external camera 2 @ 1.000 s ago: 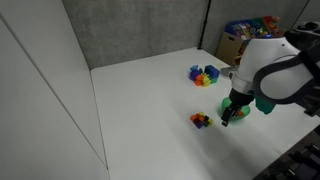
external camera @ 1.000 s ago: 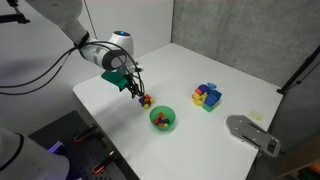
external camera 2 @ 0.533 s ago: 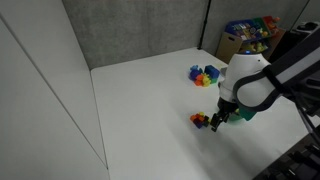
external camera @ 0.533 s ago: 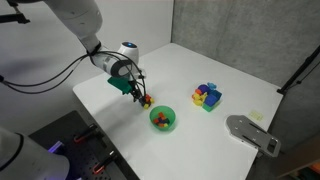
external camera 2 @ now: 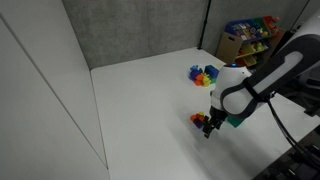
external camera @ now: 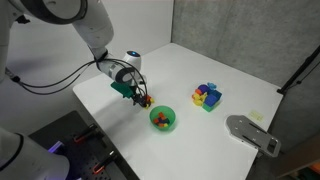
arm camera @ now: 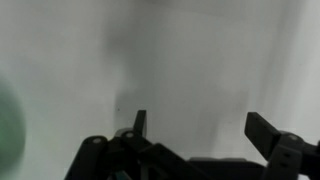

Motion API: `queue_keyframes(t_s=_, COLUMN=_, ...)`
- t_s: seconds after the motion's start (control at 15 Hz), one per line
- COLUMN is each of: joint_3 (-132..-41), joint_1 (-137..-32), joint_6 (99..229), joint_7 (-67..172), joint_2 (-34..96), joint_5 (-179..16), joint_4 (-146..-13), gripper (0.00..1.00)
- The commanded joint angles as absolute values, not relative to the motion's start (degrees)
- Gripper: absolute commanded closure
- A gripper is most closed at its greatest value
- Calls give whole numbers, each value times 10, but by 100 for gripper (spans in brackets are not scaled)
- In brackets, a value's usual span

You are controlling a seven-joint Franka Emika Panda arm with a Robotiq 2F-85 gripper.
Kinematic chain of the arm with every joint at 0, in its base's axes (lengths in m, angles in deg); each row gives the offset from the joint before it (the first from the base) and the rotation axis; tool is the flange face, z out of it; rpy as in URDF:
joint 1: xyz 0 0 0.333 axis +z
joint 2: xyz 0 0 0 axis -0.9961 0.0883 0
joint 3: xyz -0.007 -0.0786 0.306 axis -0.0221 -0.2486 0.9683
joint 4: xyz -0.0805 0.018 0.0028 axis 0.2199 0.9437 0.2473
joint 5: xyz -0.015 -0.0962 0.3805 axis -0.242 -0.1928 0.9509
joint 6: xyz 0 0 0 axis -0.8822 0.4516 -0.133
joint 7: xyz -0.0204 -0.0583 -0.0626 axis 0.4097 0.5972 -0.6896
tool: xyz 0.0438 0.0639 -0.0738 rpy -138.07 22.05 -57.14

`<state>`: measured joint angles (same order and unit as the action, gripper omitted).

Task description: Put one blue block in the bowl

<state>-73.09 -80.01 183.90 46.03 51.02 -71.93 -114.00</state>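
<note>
The bright-green bowl (external camera: 162, 120) sits near the table's front edge with a few coloured blocks in it. A small pile of blocks (external camera: 146, 101) lies just beside it and also shows in an exterior view (external camera 2: 200, 120), with a blue one in it. My gripper (external camera: 139, 97) is low over the table right next to this pile (external camera 2: 209, 126). In the wrist view my gripper (arm camera: 203, 130) is open with only bare table between the fingers (arm camera: 265, 132). A green blur (arm camera: 8, 115) at the left edge may be the bowl.
A larger pile of coloured blocks (external camera: 207, 96) with blue ones lies further back on the white table (external camera: 230, 70); it shows in both exterior views (external camera 2: 205, 75). A grey flat object (external camera: 250, 135) lies at the table's corner. A box of colourful items (external camera 2: 248, 35) stands behind.
My gripper has moved down and closer to the small pile beside the bowl. The blocks and the bowl have not moved.
</note>
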Motion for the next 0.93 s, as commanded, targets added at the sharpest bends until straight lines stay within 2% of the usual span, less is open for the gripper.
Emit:
queue_keyframes(t_s=0.0, joint_3=-716, joint_1=-818, joint_6=1854, joint_7=450, joint_2=549, joint_5=-709, joint_4=-1107, gripper=0)
queue_keyframes(t_s=0.87, joint_3=-707, joint_1=-824, joint_6=1915, joint_7=450, joint_2=609, joint_5=-725, joint_4=-1061, gripper=0)
